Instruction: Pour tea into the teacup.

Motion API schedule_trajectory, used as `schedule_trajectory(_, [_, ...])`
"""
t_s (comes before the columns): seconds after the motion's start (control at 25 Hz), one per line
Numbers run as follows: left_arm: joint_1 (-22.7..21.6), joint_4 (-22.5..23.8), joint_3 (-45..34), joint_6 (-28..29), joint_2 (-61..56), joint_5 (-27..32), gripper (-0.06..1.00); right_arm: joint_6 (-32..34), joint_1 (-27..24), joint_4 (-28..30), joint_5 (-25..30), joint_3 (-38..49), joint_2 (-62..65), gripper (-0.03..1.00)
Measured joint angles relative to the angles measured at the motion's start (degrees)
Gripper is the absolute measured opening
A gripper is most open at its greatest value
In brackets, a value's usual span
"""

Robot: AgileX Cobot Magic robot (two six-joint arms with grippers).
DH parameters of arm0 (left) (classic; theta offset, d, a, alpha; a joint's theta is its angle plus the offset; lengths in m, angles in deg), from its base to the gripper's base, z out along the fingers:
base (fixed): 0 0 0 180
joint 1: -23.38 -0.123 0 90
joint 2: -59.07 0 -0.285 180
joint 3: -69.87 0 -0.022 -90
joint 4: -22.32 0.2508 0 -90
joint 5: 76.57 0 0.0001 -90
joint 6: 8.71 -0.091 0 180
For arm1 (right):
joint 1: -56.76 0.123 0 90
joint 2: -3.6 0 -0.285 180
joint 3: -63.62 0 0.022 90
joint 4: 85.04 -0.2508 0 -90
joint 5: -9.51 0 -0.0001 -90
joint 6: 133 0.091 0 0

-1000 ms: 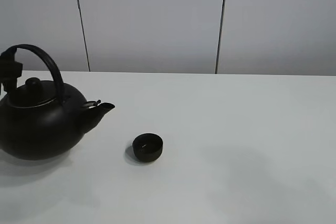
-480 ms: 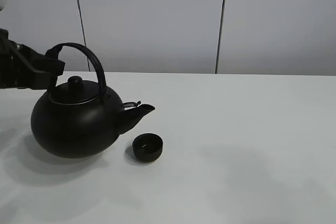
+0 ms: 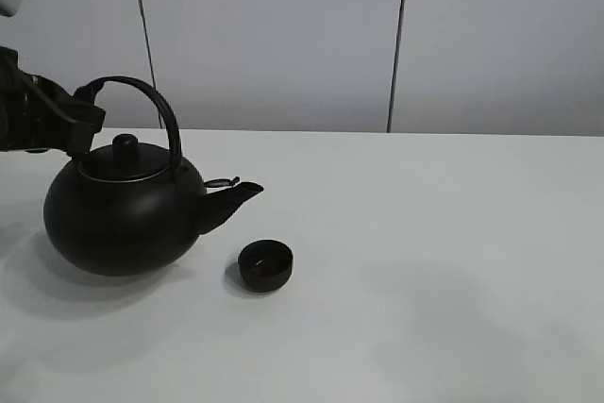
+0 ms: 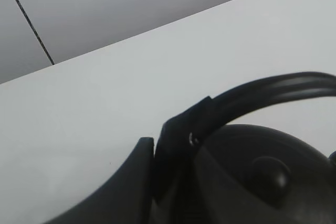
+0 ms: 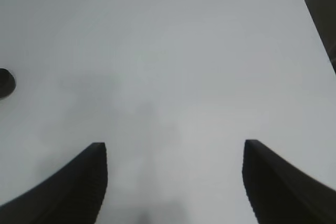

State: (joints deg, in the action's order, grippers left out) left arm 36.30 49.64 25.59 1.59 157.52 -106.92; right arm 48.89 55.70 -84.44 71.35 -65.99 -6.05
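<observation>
Exterior high: teacup (image 3: 265, 264) just beside kettle (image 3: 123, 219)

1. The high view's edge cuts off the arm behind my left claw (image 3: 87, 120).
2. Wrist views crop the kettle (image 4: 252, 171) and the teacup (image 5: 4, 83).
3. I can't tell what the teacup holds.
</observation>
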Motion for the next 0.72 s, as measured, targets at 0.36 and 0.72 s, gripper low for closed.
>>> schedule_trajectory(0.36, [1.15, -0.04, 0.00, -2.87, 0.06, -0.77, 0.13, 0.00, 0.00, 0.00, 0.00, 0.00, 0.00, 0.50])
schedule_trajectory(0.72, [1.61, -2.13, 0.00, -4.52, 0.06, -0.89, 0.13, 0.00, 0.00, 0.00, -0.09, 0.00, 0.00, 0.50])
